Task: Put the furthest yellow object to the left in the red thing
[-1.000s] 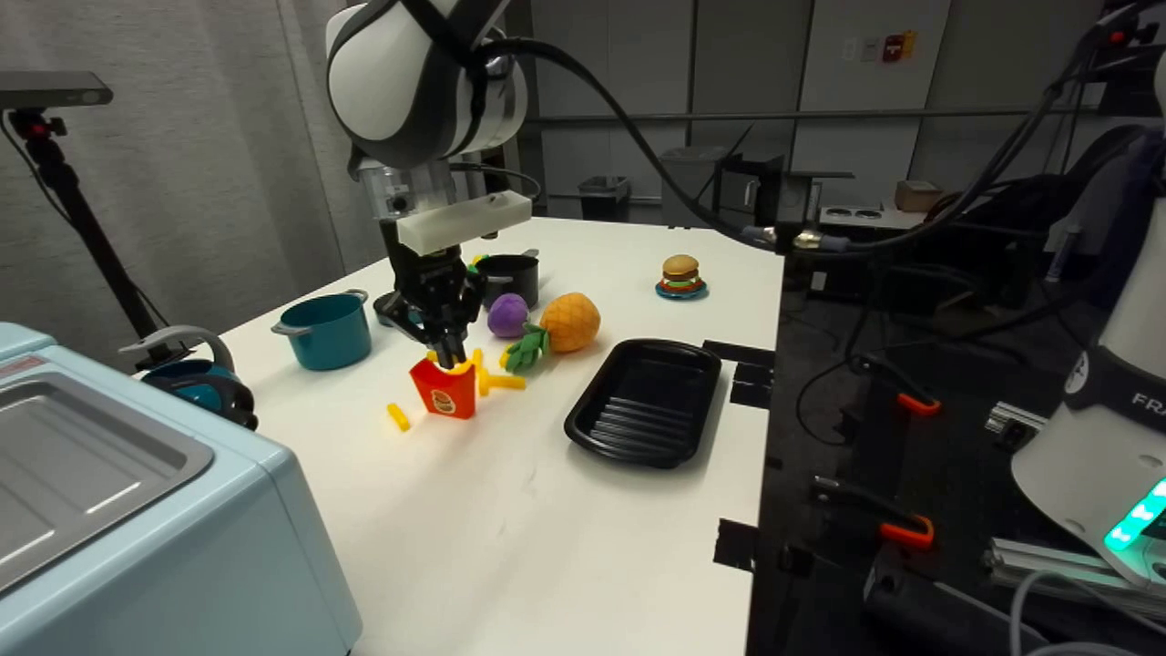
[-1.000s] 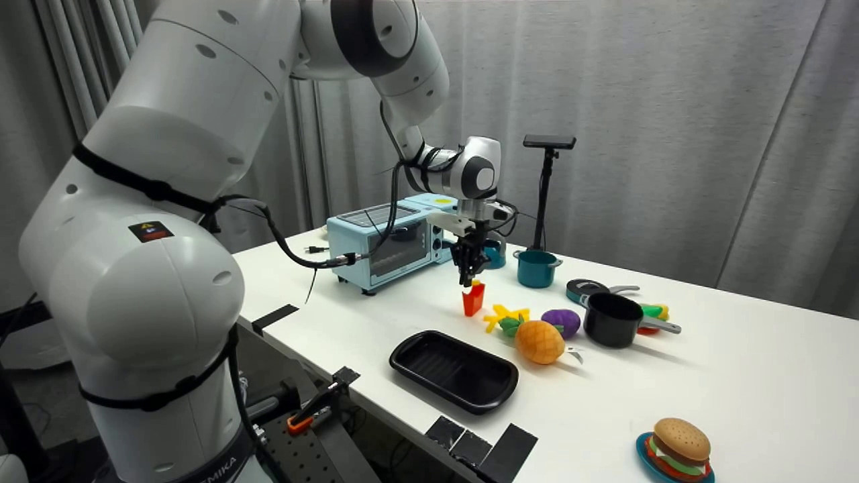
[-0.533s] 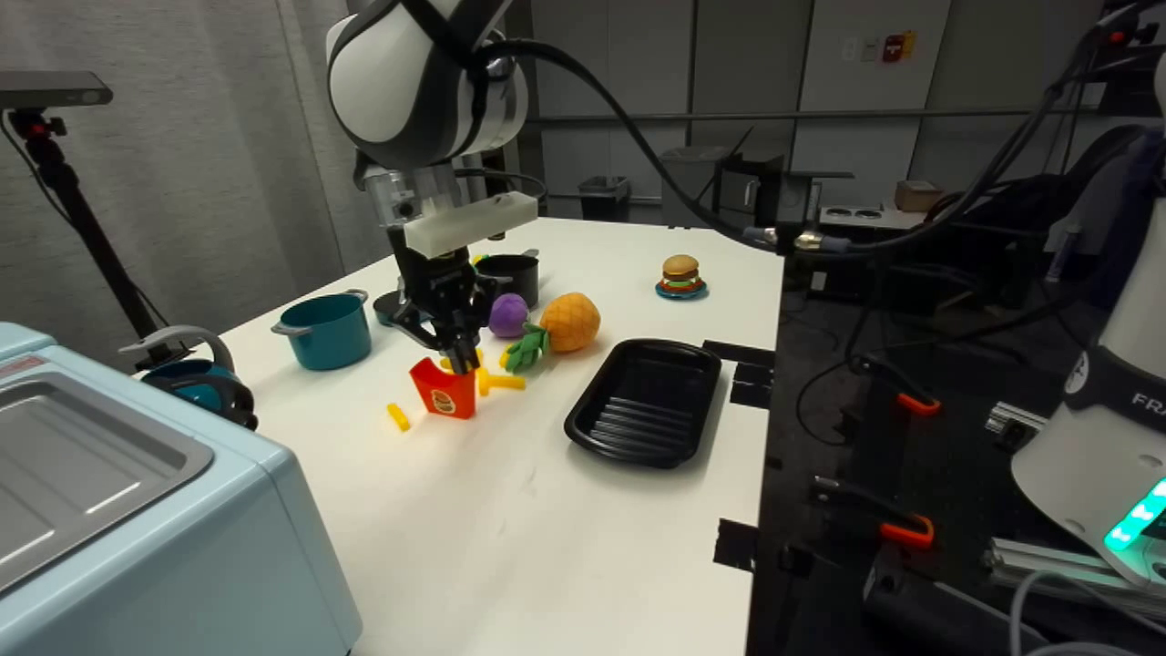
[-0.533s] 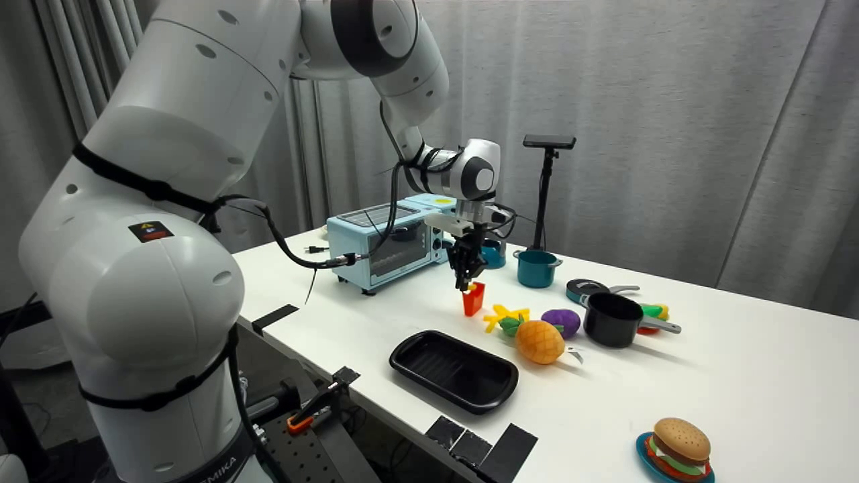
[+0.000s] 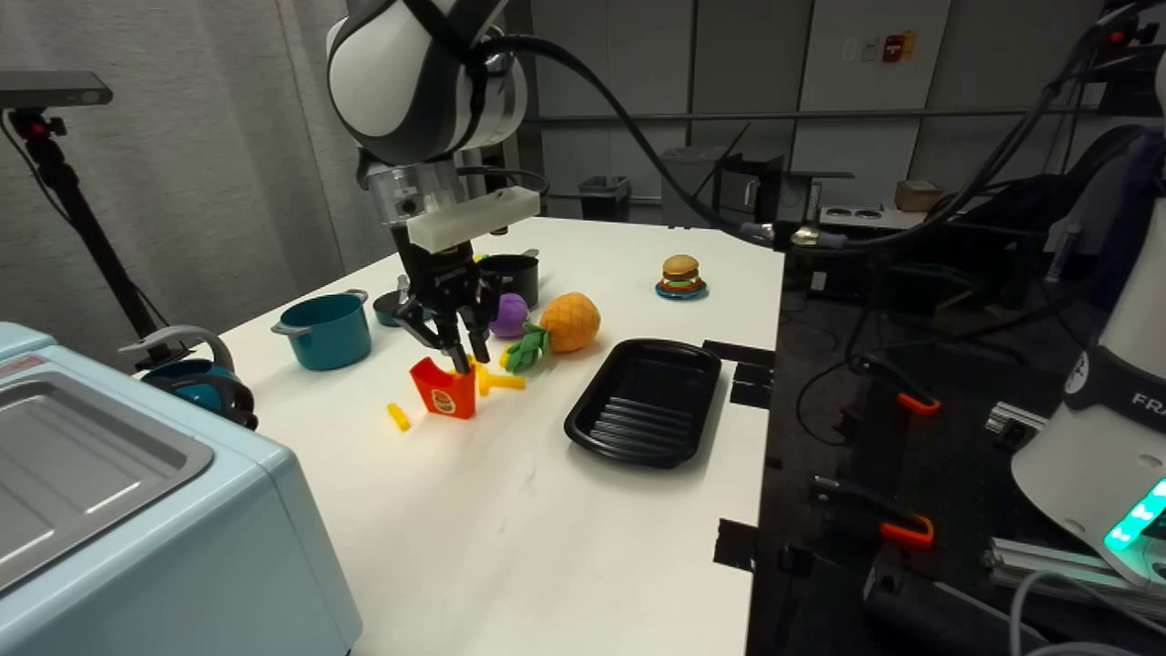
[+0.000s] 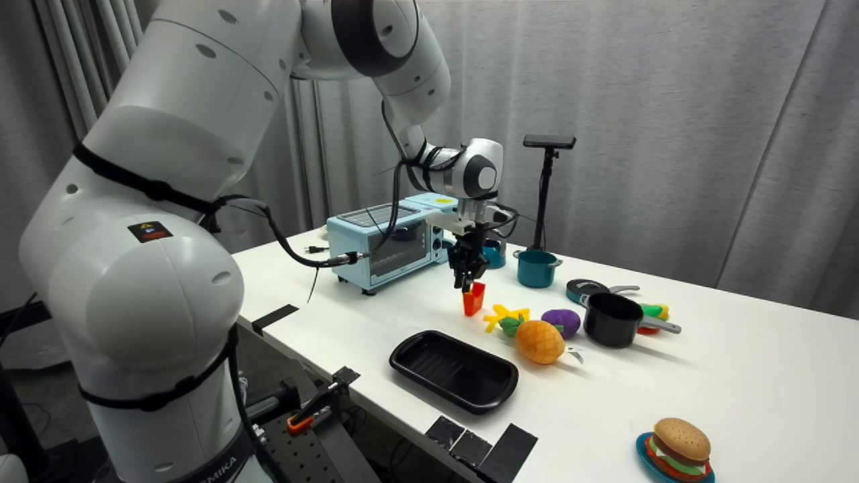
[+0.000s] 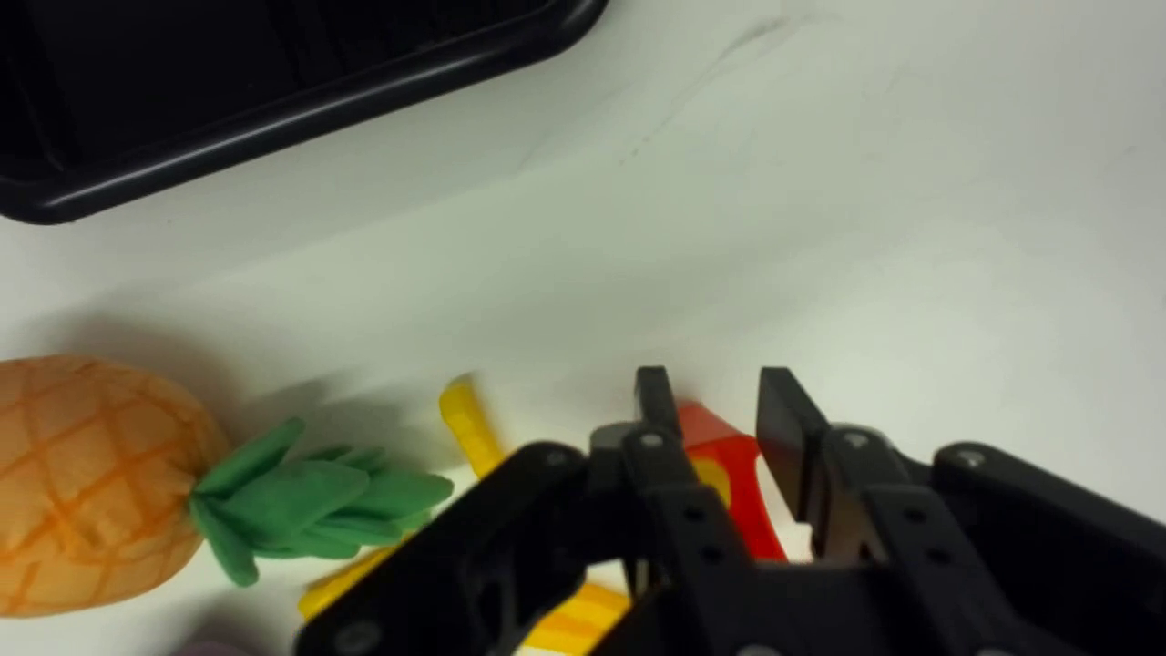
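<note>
The red fries carton [image 5: 444,390] stands upright on the white table, and it also shows in an exterior view [image 6: 474,300] and the wrist view [image 7: 749,510]. My gripper [image 5: 470,358] is just above the carton's top with its fingers apart. In the wrist view the open fingers [image 7: 716,387] have nothing between them; the carton lies below. A yellow patch [image 7: 713,478] shows within the carton's red outline, partly hidden by a finger. Loose yellow sticks [image 5: 496,381] lie beside the carton, towards the pineapple. One yellow stick [image 5: 398,417] lies alone on the oven side.
A black tray [image 6: 453,371] lies nearer the robot base. An orange pineapple [image 6: 540,342], purple toy [image 6: 561,323] and black pot [image 6: 612,320] stand beyond the sticks. A teal pot [image 5: 328,332] and light-blue oven [image 5: 182,510] stand nearby. A toy burger [image 5: 681,277] is farther off.
The gripper fingers have parted over the carton. The yellow stick that showed at the fingertips above the carton's rim no longer shows there. The carton has not moved.
</note>
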`<state>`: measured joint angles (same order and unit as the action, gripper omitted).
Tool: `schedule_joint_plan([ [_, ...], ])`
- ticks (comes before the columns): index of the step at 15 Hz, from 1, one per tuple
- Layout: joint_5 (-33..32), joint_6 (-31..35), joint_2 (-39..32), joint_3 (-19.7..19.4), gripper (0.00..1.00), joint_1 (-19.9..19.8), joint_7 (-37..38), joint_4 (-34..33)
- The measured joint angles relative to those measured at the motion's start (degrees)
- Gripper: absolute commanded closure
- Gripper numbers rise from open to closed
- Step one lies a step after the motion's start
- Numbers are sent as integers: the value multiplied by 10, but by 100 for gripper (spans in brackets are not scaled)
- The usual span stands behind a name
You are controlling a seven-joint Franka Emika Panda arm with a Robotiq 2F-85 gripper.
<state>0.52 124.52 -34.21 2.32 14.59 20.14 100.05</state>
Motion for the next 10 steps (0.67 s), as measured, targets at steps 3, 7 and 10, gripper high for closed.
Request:
schedule_joint_plan([
  [3,0,-7,0,-1,16,-5,0,-3],
  [7,0,-7,0,-1,0,-6,0,-6],
  [10,0,-7,0,-1,0,-8,0,-9],
])
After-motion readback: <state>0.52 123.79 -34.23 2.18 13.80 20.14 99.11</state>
